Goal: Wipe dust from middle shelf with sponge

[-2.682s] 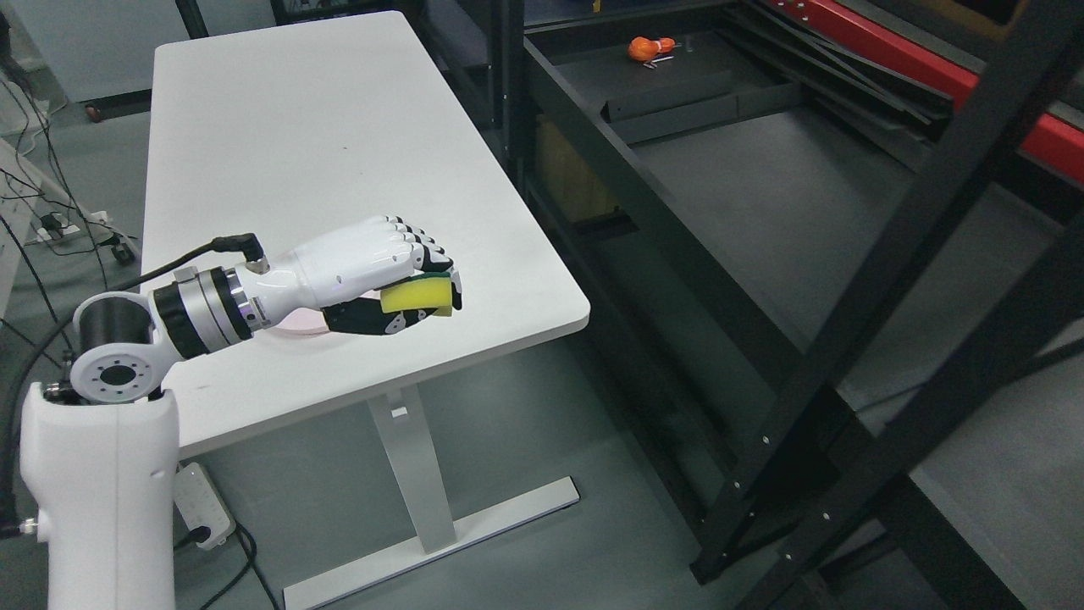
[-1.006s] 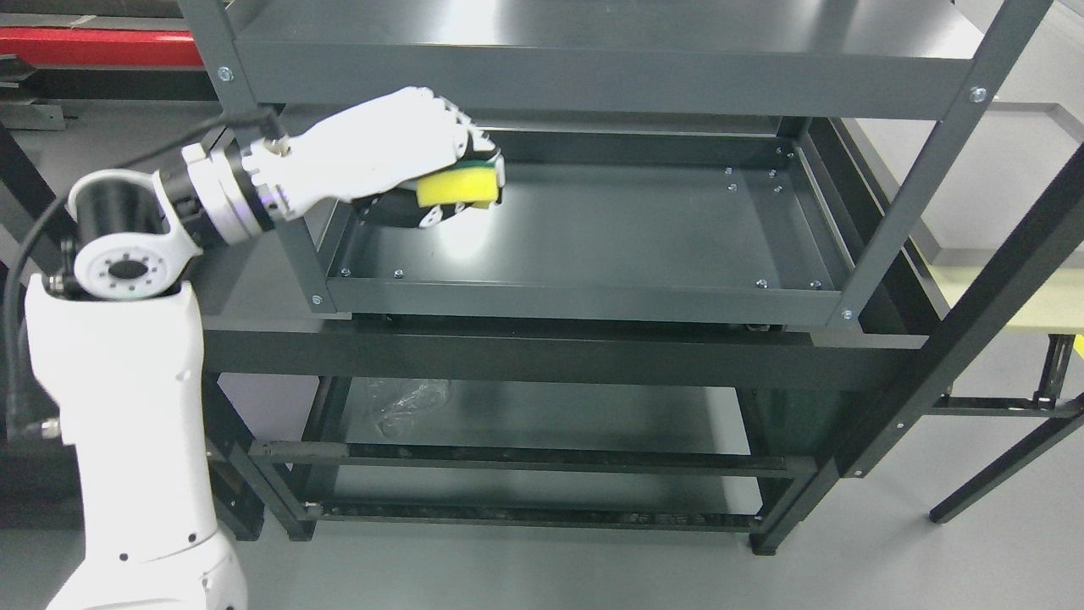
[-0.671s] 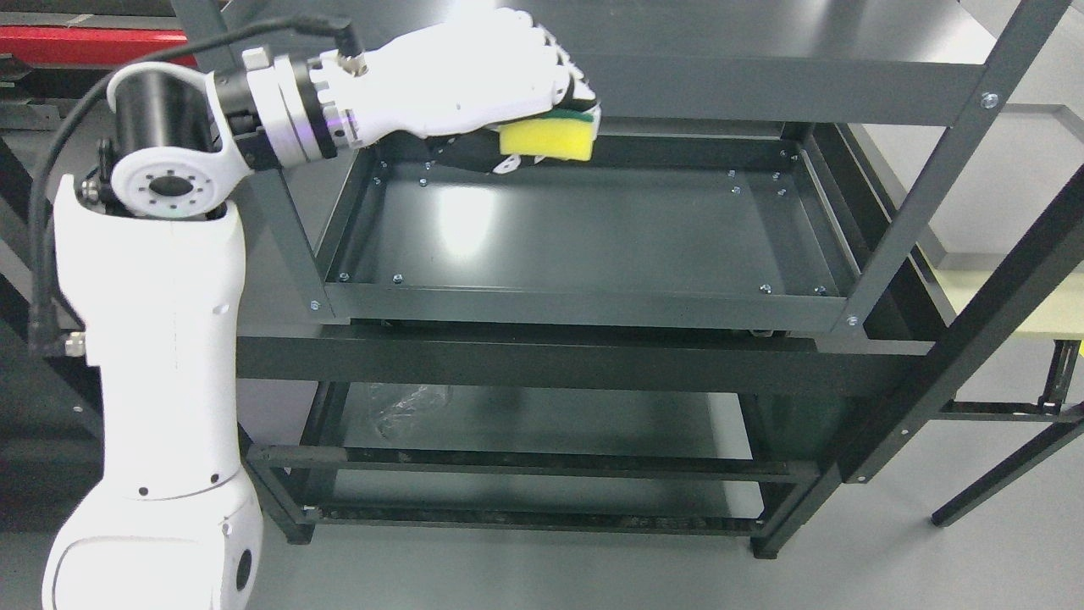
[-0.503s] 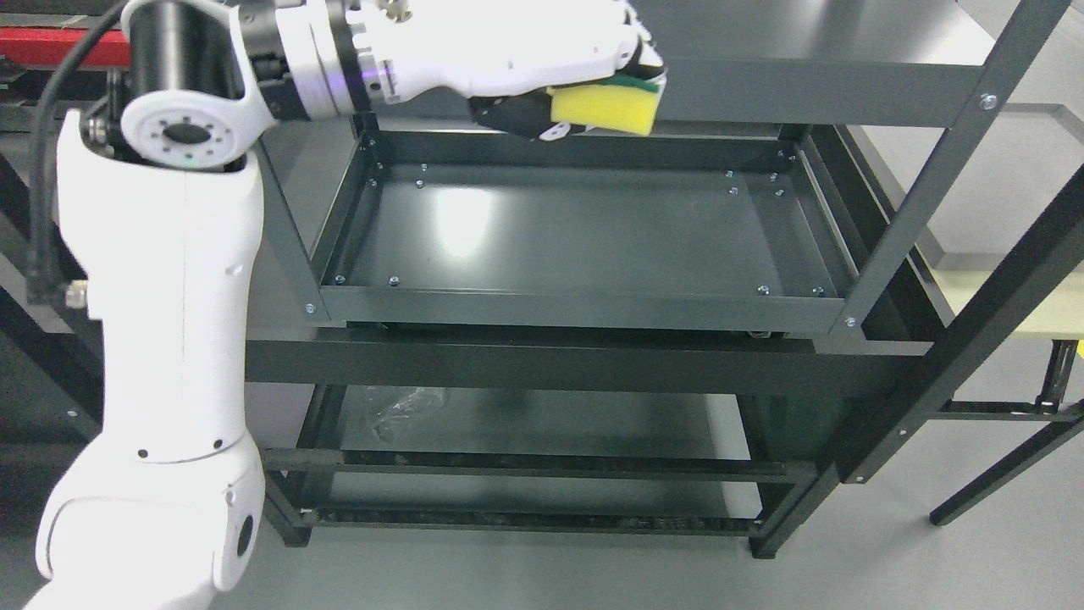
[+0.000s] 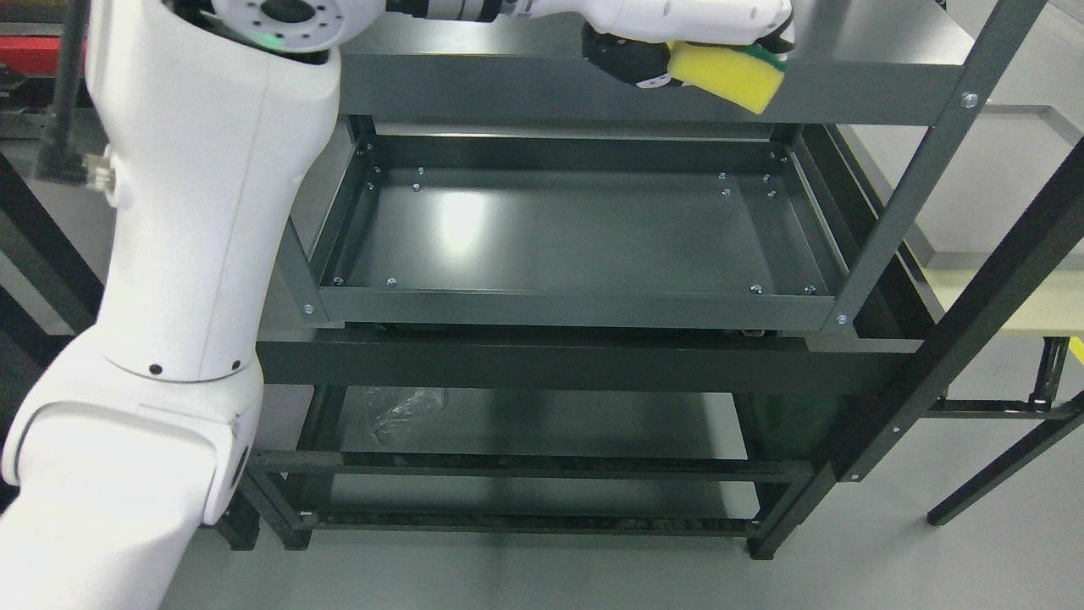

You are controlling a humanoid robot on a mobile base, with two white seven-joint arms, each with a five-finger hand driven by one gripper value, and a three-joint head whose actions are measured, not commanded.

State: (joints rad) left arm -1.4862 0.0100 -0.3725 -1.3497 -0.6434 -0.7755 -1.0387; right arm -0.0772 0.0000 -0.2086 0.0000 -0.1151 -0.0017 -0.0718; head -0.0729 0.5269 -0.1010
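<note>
**Left hand with sponge at the top shelf edge**

The left hand [image 5: 690, 25] reaches in along the top of the view, its fingers closed around the sponge [image 5: 728, 74]. The sponge is yellow with a green layer on its upper side, and it tilts down toward the right. It shows against the front lip of the top shelf [image 5: 847, 93], above the middle shelf [image 5: 576, 229] and well apart from that shelf's floor.

The middle shelf is a dark metal tray with low walls and small screws at its corners; a bright patch of reflected light lies on its left part. Nothing rests on it. The left arm [image 5: 195, 212], a broad white column, rises through the left side of the view and hides part of the rack's near left post.

On the right, an upright post [image 5: 910, 195] of the rack slants across the view, and a thicker black beam [image 5: 991, 280] crosses nearer the camera. A dark crossbar [image 5: 542, 360] runs just below the tray's near wall. Lower still, crumpled clear plastic [image 5: 406, 407] lies on the bottom shelf [image 5: 550, 428]. A pale surface [image 5: 1008, 296] shows at the far right, behind the beam. Grey floor [image 5: 931, 559] lies under the rack.
</note>
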